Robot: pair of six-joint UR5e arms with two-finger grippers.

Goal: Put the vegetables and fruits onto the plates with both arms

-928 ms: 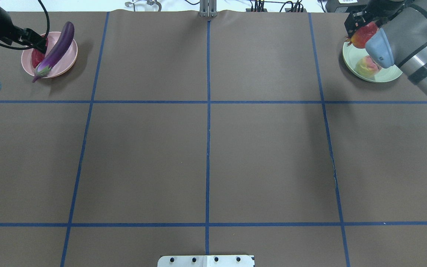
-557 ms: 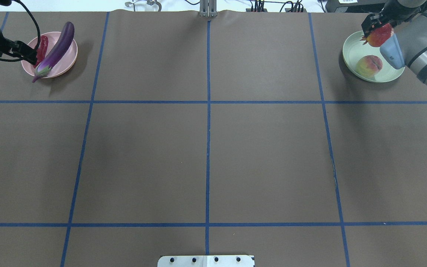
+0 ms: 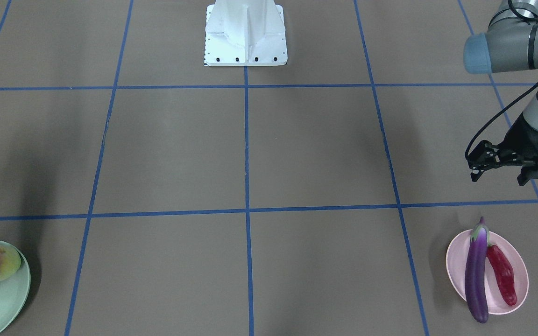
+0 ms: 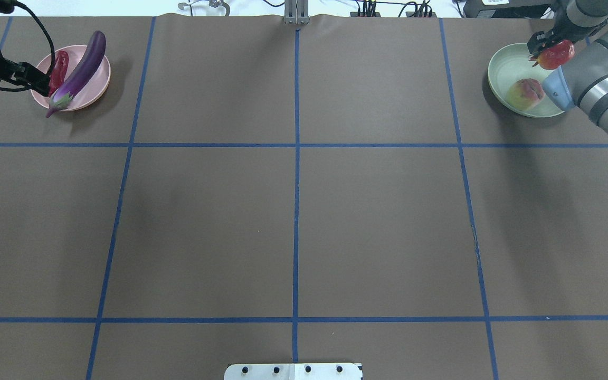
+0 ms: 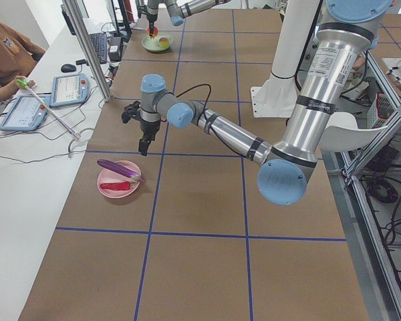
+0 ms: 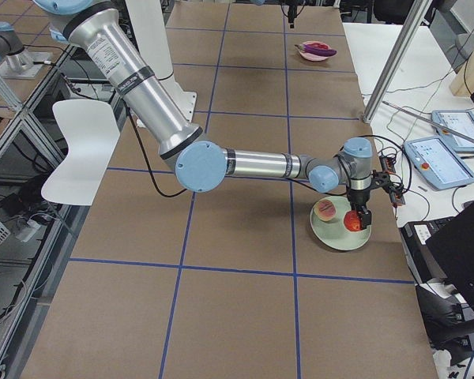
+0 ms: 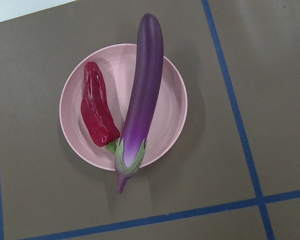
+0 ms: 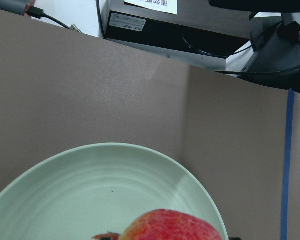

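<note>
The pale pink plate (image 4: 98,87) at the far left holds the purple eggplant (image 4: 79,71) and the red chili pepper (image 4: 59,66); both fill the left wrist view, eggplant (image 7: 142,95) and chili (image 7: 96,112). My left gripper (image 4: 44,80) is open and empty, raised beside the plate; it also shows in the front view (image 3: 499,177). My right gripper (image 4: 547,45) is shut on the bumpy red fruit (image 4: 556,54) over the mint green plate (image 4: 504,68). The peach (image 4: 526,93) lies on that plate.
The white base block (image 3: 245,32) stands at the robot's side of the table. Blue tape lines (image 4: 296,158) divide the brown table cover. A bench with tablets (image 5: 67,90), an operator (image 5: 7,50) and a metal post (image 5: 87,47) lie beyond the far edge.
My left gripper stayed open and drew back a little to the left. My right gripper carried the red fruit rightward over the green plate.
</note>
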